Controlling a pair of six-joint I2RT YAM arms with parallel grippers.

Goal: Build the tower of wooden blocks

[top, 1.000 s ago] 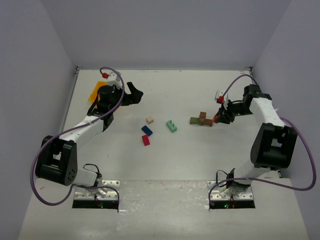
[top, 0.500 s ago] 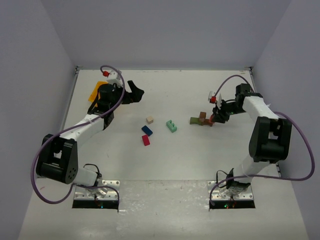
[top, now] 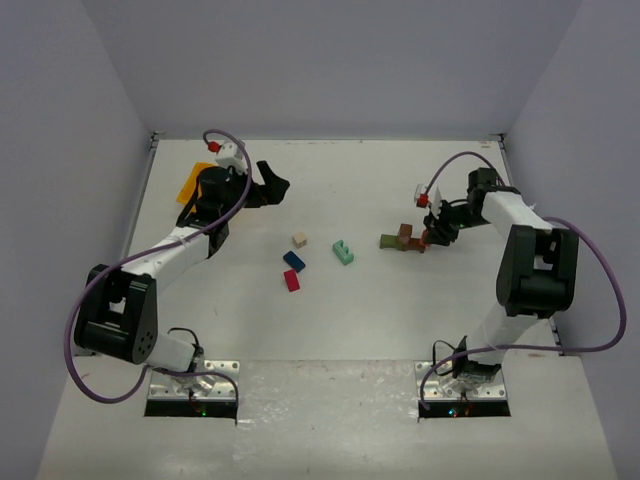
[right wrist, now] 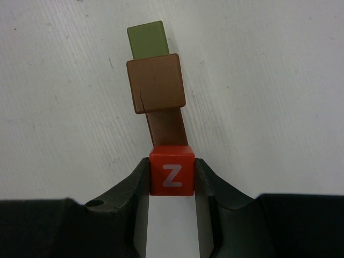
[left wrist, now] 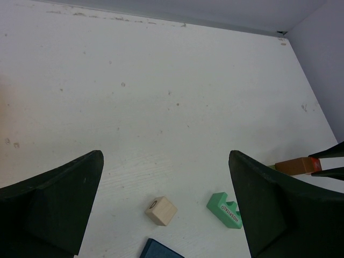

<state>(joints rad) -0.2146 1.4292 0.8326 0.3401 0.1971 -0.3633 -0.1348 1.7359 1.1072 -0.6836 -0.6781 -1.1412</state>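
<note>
The right claw (right wrist: 172, 171) is clamping a red-orange cube (right wrist: 172, 172) marked with a white Z, with one finger pressing against each side of it. In the right wrist view the cube is meeting one end of a brown plank (right wrist: 167, 128), though whether it is resting on the plank or hanging just above it cannot be told. A brown cube (right wrist: 156, 83) is sitting over the plank's other end, and an olive block (right wrist: 147, 38) is lying just past that. From above, this group is sitting on the right half of the table (top: 350, 320), with the olive block at its left end.

The left claw (left wrist: 165, 156) is hovering over the far left part of the table with its fingers spread wide apart and nothing between them. A yellow-orange tray (top: 193, 178) is showing partly from under the left arm.

In the middle of the table, four loose blocks are lying apart from each other. A tan cube (top: 299, 240) is sitting farthest back, a blue block (top: 294, 261) is lying just nearer, and a red block (top: 291, 280) is nearest. A green block (top: 343, 251) is lying to their right.
</note>
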